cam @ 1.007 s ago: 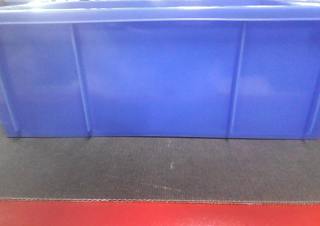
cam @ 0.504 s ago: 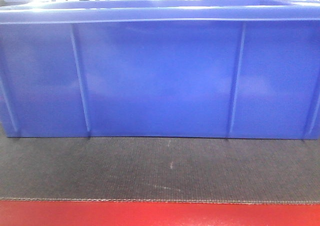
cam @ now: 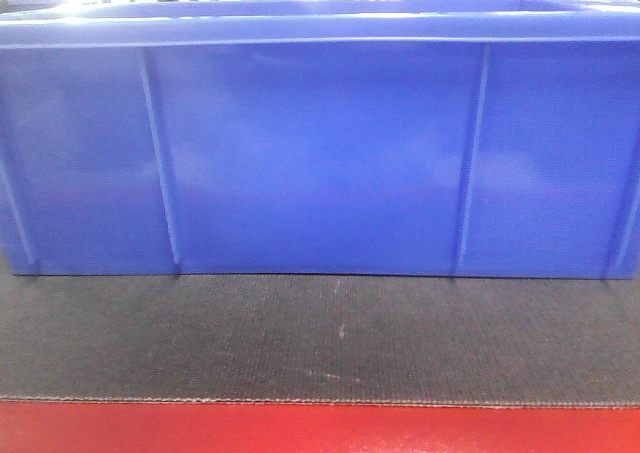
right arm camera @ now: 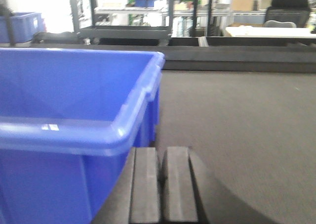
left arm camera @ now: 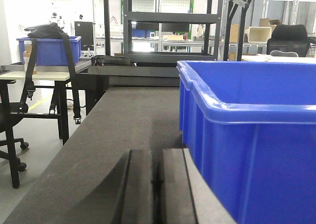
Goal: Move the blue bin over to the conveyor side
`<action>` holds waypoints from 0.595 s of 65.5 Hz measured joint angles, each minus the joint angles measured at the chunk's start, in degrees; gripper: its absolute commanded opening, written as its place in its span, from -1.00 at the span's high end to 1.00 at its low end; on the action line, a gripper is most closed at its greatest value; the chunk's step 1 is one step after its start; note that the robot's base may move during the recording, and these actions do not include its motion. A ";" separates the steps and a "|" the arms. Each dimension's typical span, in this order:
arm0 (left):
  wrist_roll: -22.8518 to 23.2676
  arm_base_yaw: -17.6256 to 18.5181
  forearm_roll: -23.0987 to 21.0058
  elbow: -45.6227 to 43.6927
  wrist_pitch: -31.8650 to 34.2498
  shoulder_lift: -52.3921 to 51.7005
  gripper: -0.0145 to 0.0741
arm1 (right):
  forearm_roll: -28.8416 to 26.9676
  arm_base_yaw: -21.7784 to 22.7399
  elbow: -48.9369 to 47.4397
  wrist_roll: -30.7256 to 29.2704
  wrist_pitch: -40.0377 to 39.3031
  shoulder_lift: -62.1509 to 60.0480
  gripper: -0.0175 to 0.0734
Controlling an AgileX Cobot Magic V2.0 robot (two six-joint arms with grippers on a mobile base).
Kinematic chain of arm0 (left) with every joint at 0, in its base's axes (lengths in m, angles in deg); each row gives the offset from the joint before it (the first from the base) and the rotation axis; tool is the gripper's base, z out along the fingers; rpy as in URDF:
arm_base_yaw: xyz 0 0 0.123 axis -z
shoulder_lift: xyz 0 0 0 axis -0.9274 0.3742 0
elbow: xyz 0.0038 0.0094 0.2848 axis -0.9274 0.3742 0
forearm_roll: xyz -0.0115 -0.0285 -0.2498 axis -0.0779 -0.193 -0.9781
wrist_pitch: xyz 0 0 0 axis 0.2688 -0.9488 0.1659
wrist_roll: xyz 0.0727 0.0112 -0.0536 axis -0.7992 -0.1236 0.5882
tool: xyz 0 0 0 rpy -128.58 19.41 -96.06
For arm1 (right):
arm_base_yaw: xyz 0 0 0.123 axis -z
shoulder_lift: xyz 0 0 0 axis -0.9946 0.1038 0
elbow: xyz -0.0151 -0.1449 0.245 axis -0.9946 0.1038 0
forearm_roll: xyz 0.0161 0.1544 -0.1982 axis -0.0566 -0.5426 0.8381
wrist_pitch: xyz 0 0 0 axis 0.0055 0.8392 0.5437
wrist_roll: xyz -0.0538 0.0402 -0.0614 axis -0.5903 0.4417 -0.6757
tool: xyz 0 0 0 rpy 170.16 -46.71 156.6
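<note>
Dark-grey belt of the conveyor (cam: 340,338) carries the blue bin (cam: 320,153), just behind its red frame (cam: 320,430). Left wrist view: the left gripper (left arm camera: 158,184) sits beside the bin's left wall, pads pressed together, empty. Right wrist view: the right gripper (right arm camera: 160,184), beside the bin's right corner, is likewise closed, holding nothing.

A dark metal shelving rack (left arm camera: 165,23) stands at twelve o'clock against bright windows. At ten o'clock a table (left arm camera: 34,75) carries a small blue crate (left arm camera: 49,51) with a black bag; an office chair (left arm camera: 291,38) sits at two o'clock.
</note>
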 measured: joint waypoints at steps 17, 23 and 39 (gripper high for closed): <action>0.00 0.00 0.00 0.00 0.00 0.00 0.69 | -1.55 1.11 8.90 -0.33 -2.58 -9.20 0.79; 0.00 0.00 0.00 0.00 0.00 0.00 0.69 | -1.64 1.14 9.01 -0.33 -2.47 -9.37 0.79; 0.00 0.00 0.00 0.00 0.00 0.00 0.69 | -1.64 1.14 9.01 -0.33 -2.27 -9.46 0.79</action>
